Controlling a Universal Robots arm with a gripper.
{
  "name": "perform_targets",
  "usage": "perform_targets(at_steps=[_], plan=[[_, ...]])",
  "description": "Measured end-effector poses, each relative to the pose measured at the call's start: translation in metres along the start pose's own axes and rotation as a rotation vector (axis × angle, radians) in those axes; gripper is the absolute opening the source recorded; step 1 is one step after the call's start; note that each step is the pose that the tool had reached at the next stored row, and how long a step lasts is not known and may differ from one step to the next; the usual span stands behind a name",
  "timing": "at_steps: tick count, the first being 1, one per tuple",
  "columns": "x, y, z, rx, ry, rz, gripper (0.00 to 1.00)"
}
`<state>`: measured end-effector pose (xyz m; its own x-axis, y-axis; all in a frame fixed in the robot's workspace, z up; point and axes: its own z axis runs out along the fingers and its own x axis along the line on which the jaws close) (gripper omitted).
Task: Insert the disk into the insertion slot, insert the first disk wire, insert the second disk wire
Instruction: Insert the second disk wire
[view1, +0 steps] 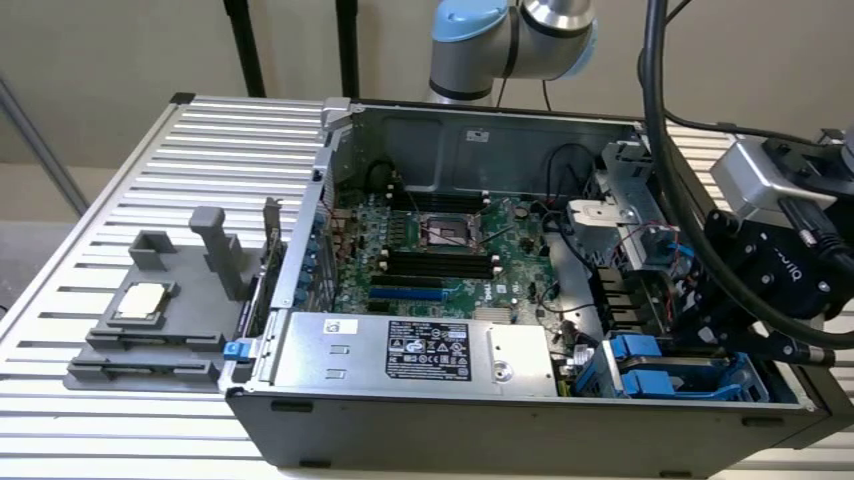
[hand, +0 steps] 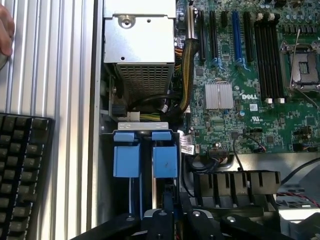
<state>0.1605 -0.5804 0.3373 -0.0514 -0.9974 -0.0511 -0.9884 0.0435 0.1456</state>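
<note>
Keyboard (hand: 22, 170): chopped off by the frame edge — just a corner of keys.
Hand (hand: 6, 30): only a sliver at the border.
Power-supply label (view1: 427, 350): print way too tiny to read.

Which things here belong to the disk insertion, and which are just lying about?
Job: bright blue plastic drive carriers, grey-blue plastic drive cage, black gripper.
Lying about: black keyboard, grey plastic fixture with a square chip, silver labelled power-supply box.

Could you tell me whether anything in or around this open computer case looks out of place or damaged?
Nothing stands out. The computer case lies open, its motherboard and power supply seated squarely, with no loose parts or visible damage.
</note>
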Motion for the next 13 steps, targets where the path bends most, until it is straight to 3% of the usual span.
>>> perform_targets(at_steps=[7,8,13], plan=[[0.0,-0.0005,0.0005,-0.0005,-0.0007,-0.001,0.18],[0.0,-0.0003,-0.0009,-0.0011,-0.0007,-0.001,0.25],[0.0021,0.0053,-0.0074,-0.0013,0.0,-0.002,0.25]])
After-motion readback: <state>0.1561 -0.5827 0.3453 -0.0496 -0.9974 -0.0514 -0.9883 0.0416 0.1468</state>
